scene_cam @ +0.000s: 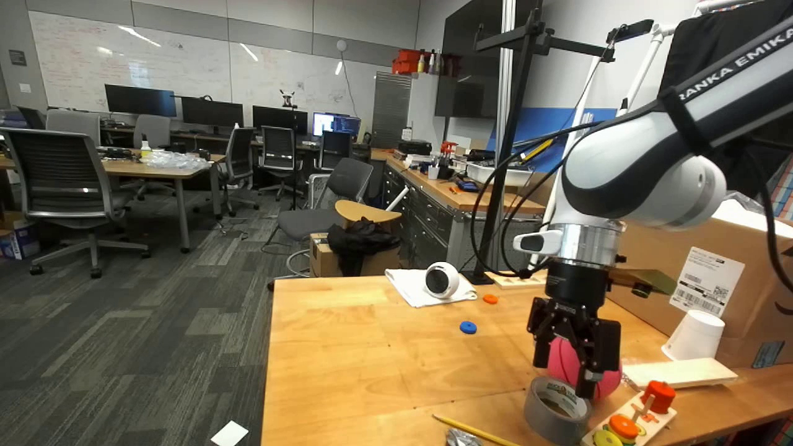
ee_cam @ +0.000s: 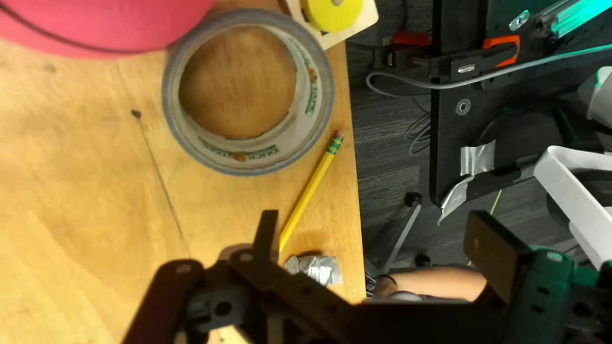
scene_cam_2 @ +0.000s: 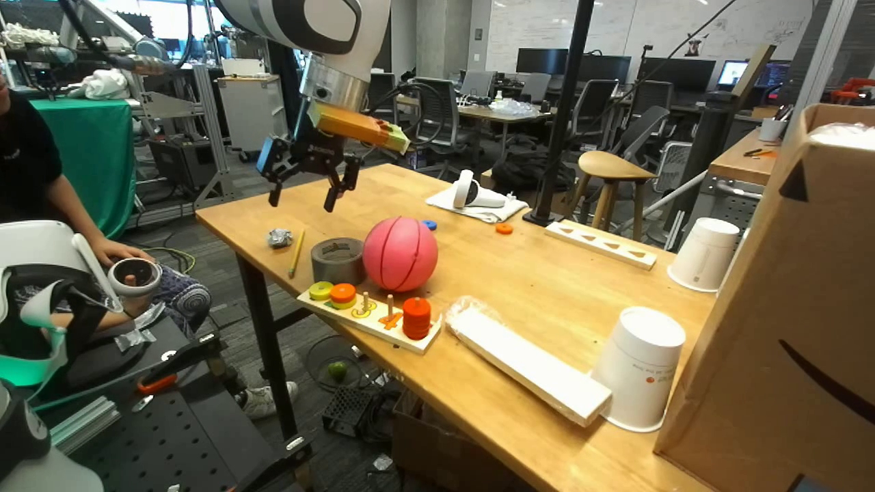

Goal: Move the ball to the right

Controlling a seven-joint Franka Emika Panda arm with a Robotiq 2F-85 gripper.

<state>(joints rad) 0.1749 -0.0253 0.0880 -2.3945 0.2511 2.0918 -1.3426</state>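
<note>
The gripper hangs above the wooden tabletop, its two fingers spread with nothing held between them; in the wrist view one finger shows against the table beside the yellow pencil, the other against what lies beyond the edge. The pink-red basketball sits on the table, apart from the fingers, just beside the grey duct-tape roll; whether those two touch I cannot tell. The wrist view catches only a part of the ball, in the top corner.

As to progress, nothing grips the ball in any view, and no mark shows a goal or whose right is meant. My judgement is that the move is not yet begun, which leaves the approach, the grasp, the carry and the release; but a ball already set down would look much the same.

Counting outward: one basketball, one tape roll, one pencil, one crumpled silver wad. One wooden counting board carries discs at three places, with two bare pegs between; the red discs are stacked too closely to count. Loose discs number two: a blue disc and an orange disc. Then come one plastic-wrapped plank, one wooden strip with triangular cut-outs, two upturned paper cups, one white cloth bearing one white device, and one cardboard box.
</note>
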